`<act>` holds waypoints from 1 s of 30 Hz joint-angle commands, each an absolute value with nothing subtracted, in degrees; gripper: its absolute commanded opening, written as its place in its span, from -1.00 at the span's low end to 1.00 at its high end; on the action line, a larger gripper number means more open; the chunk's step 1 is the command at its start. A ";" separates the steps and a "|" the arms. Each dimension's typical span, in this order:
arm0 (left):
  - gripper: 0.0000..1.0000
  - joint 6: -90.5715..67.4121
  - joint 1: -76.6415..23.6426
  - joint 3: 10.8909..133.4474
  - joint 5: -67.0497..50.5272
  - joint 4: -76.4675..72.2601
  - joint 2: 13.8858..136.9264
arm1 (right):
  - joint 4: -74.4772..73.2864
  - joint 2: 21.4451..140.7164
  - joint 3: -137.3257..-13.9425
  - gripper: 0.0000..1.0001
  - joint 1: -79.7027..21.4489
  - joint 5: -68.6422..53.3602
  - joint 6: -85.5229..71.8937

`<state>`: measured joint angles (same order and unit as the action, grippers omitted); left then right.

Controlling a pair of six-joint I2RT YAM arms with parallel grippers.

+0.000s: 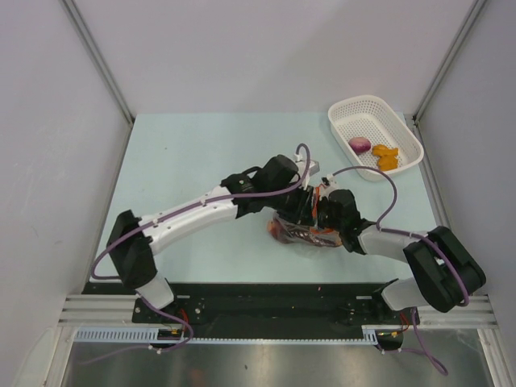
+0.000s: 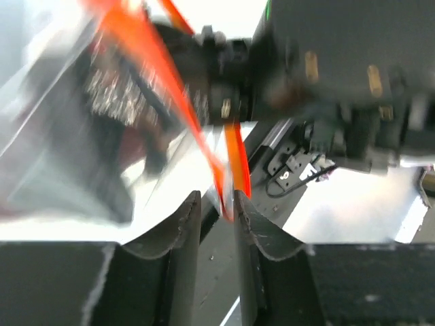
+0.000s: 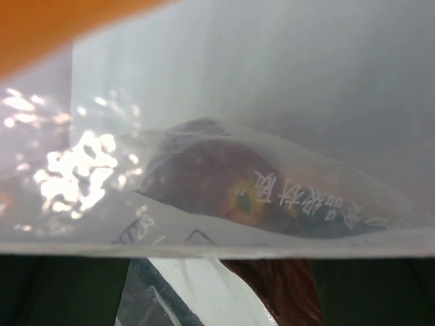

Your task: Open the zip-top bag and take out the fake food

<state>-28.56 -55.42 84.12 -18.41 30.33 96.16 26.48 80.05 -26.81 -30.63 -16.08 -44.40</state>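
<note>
- Zip strip (image 2: 236, 163) of the zip-top bag (image 1: 297, 234) is between the left gripper's part-open fingers, and its length runs up and away from the jaws.
- Right gripper (image 1: 329, 211) is pressed against the bag's right side; whether anything is gripped cannot be told.
- Reddish-brown fake food (image 3: 238, 193) is seen inside the bag, mid-table (image 1: 201, 145), between both grippers.

Zip-top bag (image 1: 295, 235) mid-table, reddish fake food (image 3: 234, 187) inside.

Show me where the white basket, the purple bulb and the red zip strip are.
white basket (image 1: 352, 102), top external view, far rim.
purple bulb (image 1: 360, 145), top external view, its middle.
red zip strip (image 2: 235, 159), left wrist view, its lower straight part.
</note>
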 commanded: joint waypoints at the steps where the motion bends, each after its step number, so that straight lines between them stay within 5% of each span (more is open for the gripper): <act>1: -0.44 -27.76 -53.71 77.28 -14.23 24.90 84.04 | 26.37 81.56 -28.65 0.99 -29.97 -17.57 -44.56; 6: -0.52 -30.59 -50.36 75.58 -16.43 23.20 82.97 | 25.05 84.19 -32.16 0.71 -30.94 -18.36 -45.08; 10: -0.14 -31.11 -50.36 75.94 -17.58 22.68 82.45 | 23.12 83.15 -34.01 0.13 -31.38 -18.98 -44.13; 17: 0.12 -30.85 -50.27 76.99 -18.19 22.06 82.35 | 5.42 76.22 -38.74 -0.64 -31.03 -15.74 -39.48; 19: 0.59 -31.11 -50.36 78.30 -18.89 21.71 83.49 | -1.19 74.89 -40.42 -0.83 -31.02 -12.23 -37.98; 23: 0.72 -31.29 -51.15 82.43 -15.21 23.73 86.30 | -10.01 71.20 -41.84 -0.99 -31.64 -7.92 -36.65; 30: 0.40 -32.52 -52.21 89.38 -10.03 29.43 93.24 | -19.15 66.54 -44.03 -1.00 -34.10 -0.36 -37.26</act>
